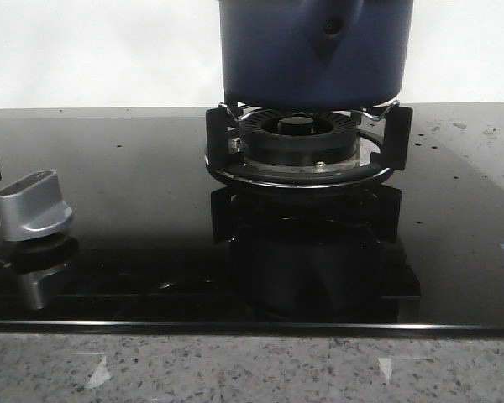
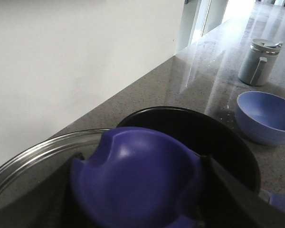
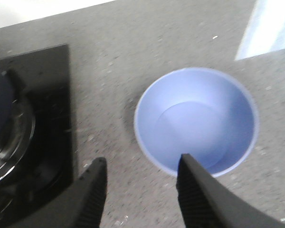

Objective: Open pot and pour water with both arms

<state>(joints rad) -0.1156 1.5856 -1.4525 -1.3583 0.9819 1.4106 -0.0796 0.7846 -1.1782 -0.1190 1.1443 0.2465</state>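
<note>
The pot (image 1: pixel 315 50) is seen at the top centre of the front view, seated on the wire supports of the black burner ring (image 1: pixel 298 144), its tapering handle mount with a dark round hole facing the camera. The burner sits on a glossy black cooktop (image 1: pixel 134 210), which reflects it below. A silver control knob (image 1: pixel 32 207) is seen at the left edge, mid-height. A speckled grey counter (image 1: pixel 252 365) runs along the bottom of the frame.

In the left wrist view, a blue lid knob (image 2: pixel 137 175) fills the lower centre, with the left gripper (image 2: pixel 137 190) closed around it, dark fingers (image 2: pixel 237 194) pressed at either side. A glass lid (image 2: pixel 42 154) with a metal rim is seen at lower left, attached to the knob. Behind it, the open pot's dark interior is visible at centre. A blue bowl (image 2: pixel 266 116) is placed at the right, near the pot; a grey lidded cup (image 2: pixel 259 61) stands beyond it at upper right.

In the right wrist view, the right gripper (image 3: pixel 142 187) is spread wide and holds nothing, its fingers (image 3: pixel 92 194) at the bottom. The same bowl (image 3: pixel 197 121) is seen centre-right, empty, on the grey counter. The cooktop edge and burner are seen at the left.
</note>
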